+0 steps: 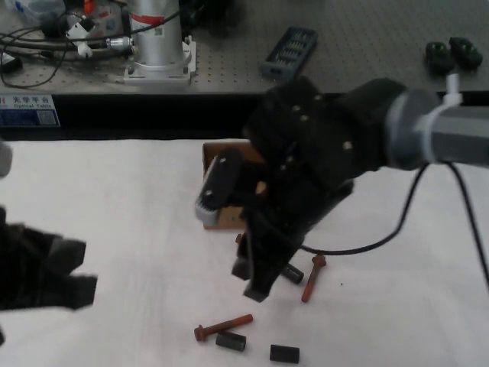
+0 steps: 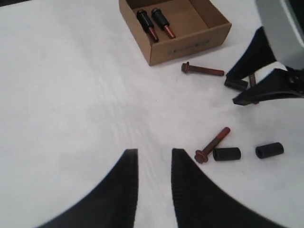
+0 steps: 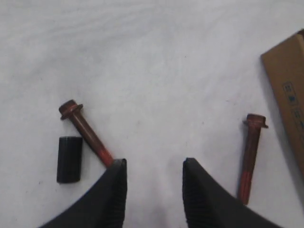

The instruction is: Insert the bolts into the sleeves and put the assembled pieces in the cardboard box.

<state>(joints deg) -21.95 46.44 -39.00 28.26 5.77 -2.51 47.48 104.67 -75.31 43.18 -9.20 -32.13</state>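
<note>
Searching for readable writing gave little: the cardboard box [image 2: 190, 45] bore a small printed mark on its outer wall, too fine to make out. A blue-and-white label [image 1: 27, 109] on the dark ledge behind the bench carried lines of print that were just as unclear. The box stood open-topped on the white cloth [image 1: 114, 206]. Inside it, two assembled pieces [image 2: 145, 21] lay side by side near one wall, each a black sleeve with a copper-coloured shank sticking out of one end.

Outside the box, three bolts and three sleeves lay loose on the cloth. The first bolt [image 2: 203, 70] lay just beside the box's printed wall. The left gripper [image 2: 154, 152] hung high over bare cloth, its fingers parted by a narrow gap and holding nothing. Near it lay the second bolt [image 2: 212, 144], its head just beside the first sleeve [image 2: 227, 154], with the second sleeve [image 2: 269, 150] a little farther along. The third bolt [image 2: 251, 80] was largely hidden behind the right arm's fingers, next to the third sleeve [image 2: 236, 84].

The right gripper [image 3: 153, 164] pointed down at the cloth among the loose parts, jaws standing well apart with nothing between them. In its wrist view a bolt and a sleeve lay beside one finger, and another bolt lay beside the other finger, near a corner of the box.
</note>
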